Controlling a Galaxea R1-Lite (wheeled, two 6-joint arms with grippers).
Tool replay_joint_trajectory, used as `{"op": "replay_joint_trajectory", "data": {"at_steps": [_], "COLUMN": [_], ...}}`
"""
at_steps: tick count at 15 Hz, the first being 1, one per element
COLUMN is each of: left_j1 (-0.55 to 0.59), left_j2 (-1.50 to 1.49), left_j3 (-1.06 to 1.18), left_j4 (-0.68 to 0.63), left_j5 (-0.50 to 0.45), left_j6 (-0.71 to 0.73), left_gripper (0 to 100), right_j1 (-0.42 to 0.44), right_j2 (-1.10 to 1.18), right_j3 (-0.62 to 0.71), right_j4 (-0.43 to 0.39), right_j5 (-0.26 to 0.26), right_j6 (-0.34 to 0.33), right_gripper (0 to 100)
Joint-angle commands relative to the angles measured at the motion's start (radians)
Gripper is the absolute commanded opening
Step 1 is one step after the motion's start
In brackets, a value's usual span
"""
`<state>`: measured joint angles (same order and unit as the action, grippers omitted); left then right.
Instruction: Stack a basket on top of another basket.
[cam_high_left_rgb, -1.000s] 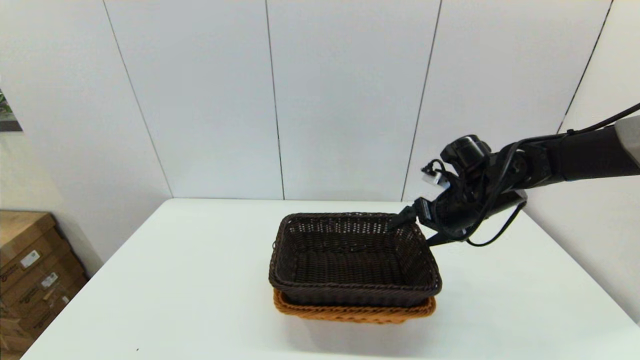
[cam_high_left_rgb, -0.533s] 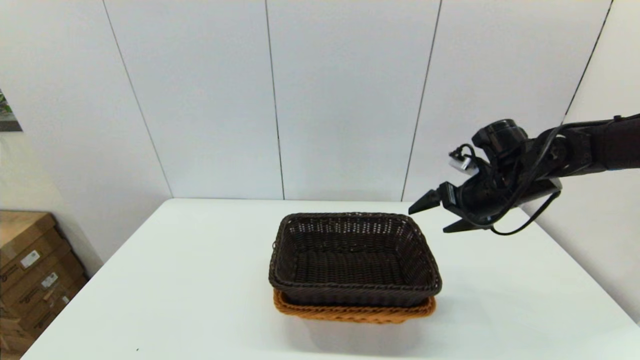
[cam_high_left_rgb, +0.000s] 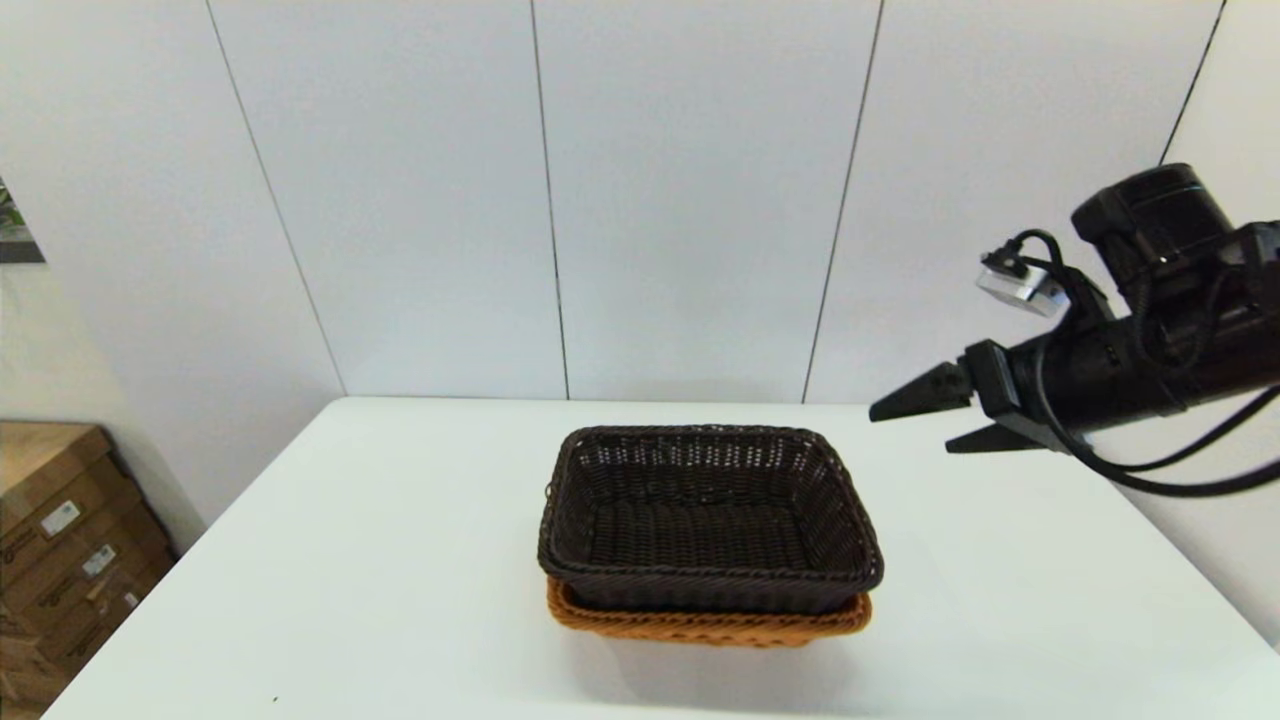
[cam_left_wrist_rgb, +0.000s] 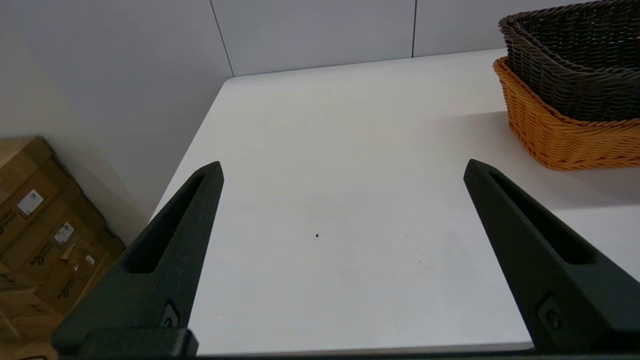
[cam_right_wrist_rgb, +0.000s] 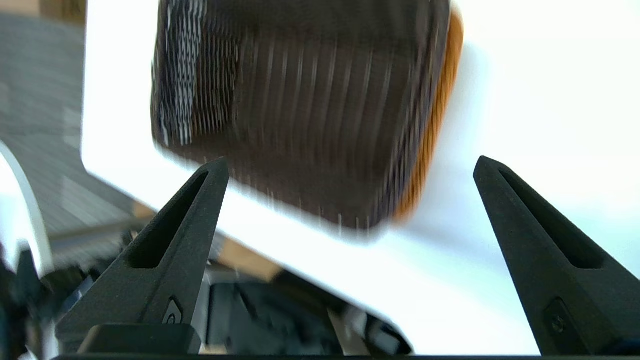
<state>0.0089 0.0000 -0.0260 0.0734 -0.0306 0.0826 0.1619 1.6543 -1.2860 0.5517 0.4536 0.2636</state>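
Left tool (cam_left_wrist_rgb: 342, 165): fingers spread wide, holding nothing, raised at the near edge of the bare white surface (cam_left_wrist_rgb: 350, 150). The surface's left edge runs just outside its left finger; cardboard boxes (cam_left_wrist_rgb: 35, 220) sit on the floor past that edge. The open stretch of surface reaches from this tool across to the baskets, which lie off its right finger.

Centre: dark brown basket (cam_high_left_rgb: 708, 520) sits nested on the orange-tan basket (cam_high_left_rgb: 706, 626) — the tan rim and walls show along the near and left sides. Rims run roughly parallel. Bare surface on all four sides of the stack.

Right tool (cam_high_left_rgb: 935, 420): fingers spread, empty, raised in the air well right of the stack's far right corner — no contact with either basket.
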Motion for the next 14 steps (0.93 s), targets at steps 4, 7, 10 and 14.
{"op": "replay_joint_trajectory", "data": {"at_steps": [4,7,10,14], "left_j1": [0.000,0.000,0.000,0.000], "left_j2": [-0.002,-0.002,-0.002,-0.002], "left_j3": [0.000,0.000,0.000,0.000], "left_j4": [0.000,0.000,0.000,0.000], "left_j5": [0.000,0.000,0.000,0.000], "left_j6": [0.000,0.000,0.000,0.000], "left_gripper": [100,100,100,100], "right_j1": [0.013,0.013,-0.035,-0.084], "right_j2": [-0.490,-0.699,-0.857,-1.035], "right_j3": [0.413,0.514,0.588,0.709], "right_j4": [0.001,0.007,0.042,0.042], "right_j5": [-0.112,-0.110,-0.110,-0.101], "right_j6": [-0.024,-0.023,-0.032,-0.066], "right_gripper": [100,100,100,100]}}
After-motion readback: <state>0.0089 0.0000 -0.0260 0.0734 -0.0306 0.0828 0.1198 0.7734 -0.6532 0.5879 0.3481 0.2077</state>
